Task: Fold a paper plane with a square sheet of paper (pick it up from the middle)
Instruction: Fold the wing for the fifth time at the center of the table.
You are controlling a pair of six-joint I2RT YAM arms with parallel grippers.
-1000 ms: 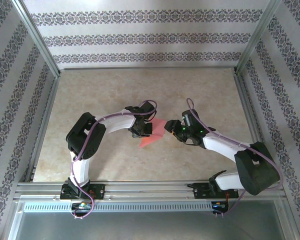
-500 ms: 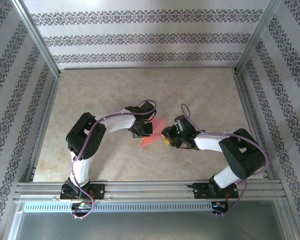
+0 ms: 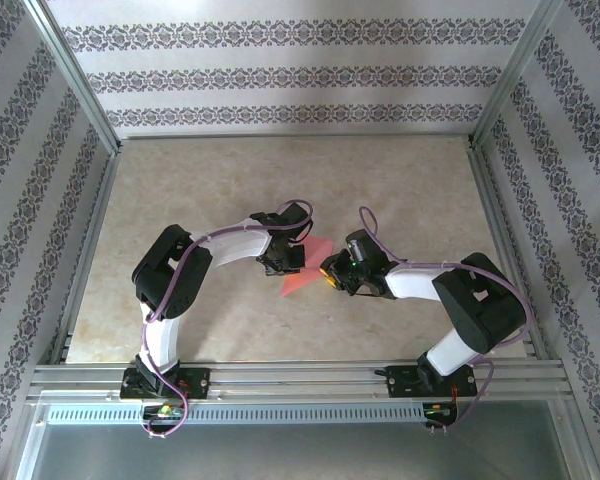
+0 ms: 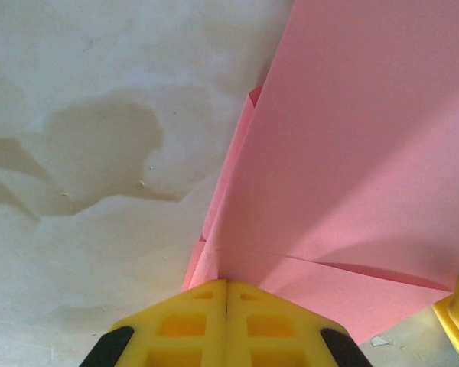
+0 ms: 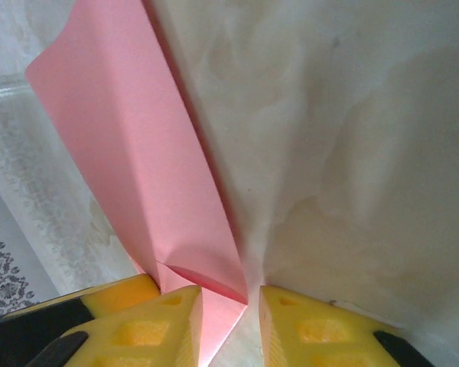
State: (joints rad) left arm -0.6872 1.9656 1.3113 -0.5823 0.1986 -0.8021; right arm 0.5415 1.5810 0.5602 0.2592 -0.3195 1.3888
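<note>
Thin, matte pink sheet of paper (image 3: 302,270) (image 4: 352,138) (image 5: 145,176), partly folded: crisp straight creases, overlapping flaps, one pointed end aimed near-left in the overhead view. Held near the middle of the surface (image 3: 180,190), between the two arms. Pinched at a fold midway along the sheet by the left fingers (image 4: 176,332), blocky yellow plastic with square recesses, pressed flat together, the paper fanning out from their seam. Flanked on the other side by the right fingers (image 5: 314,329), of the same yellow moulding, standing narrowly apart with a folded corner of the sheet in the gap, close against one pad. Beneath, smooth beige stone-look surface with cloudy grey-brown mottling. Around, walls (image 3: 300,75) papered in pale bands of dark floral pattern, and ribbed aluminium rails (image 3: 300,375) along the near edge.
</note>
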